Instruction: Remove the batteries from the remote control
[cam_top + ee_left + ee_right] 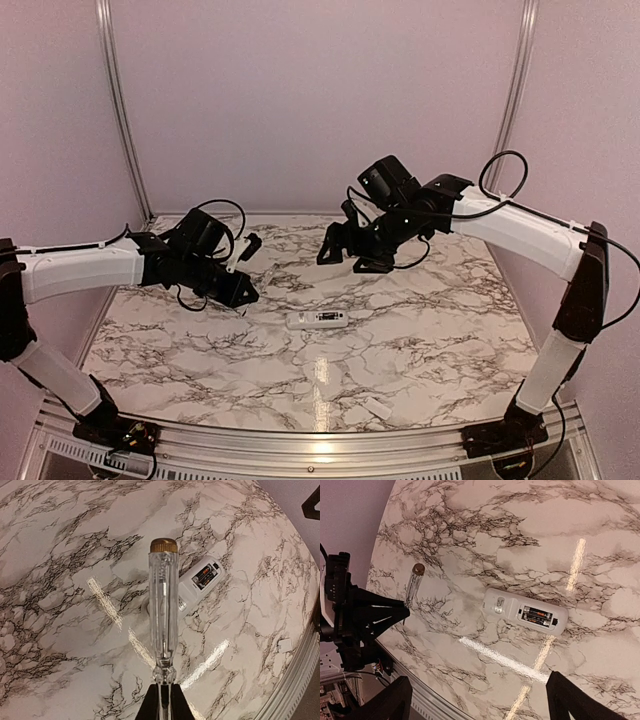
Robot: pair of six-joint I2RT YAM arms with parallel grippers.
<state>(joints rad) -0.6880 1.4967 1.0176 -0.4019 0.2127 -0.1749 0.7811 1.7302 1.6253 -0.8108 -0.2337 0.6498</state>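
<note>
Two dark fingers of your left gripper [163, 697] are closed on the narrow end of a clear-handled tool [163, 610], whose brass cap [164, 545] points away over the marble table [60, 630]. Your right gripper [479, 680] is spread wide and holds nothing, hovering above the table. The remote control [525, 612] lies flat near the table's middle, between the two grippers. Its compartment faces up, uncovered, and the batteries [538, 616] sit side by side inside. A small white cover piece [378, 408] lies well apart from the remote, near the front edge.
</note>
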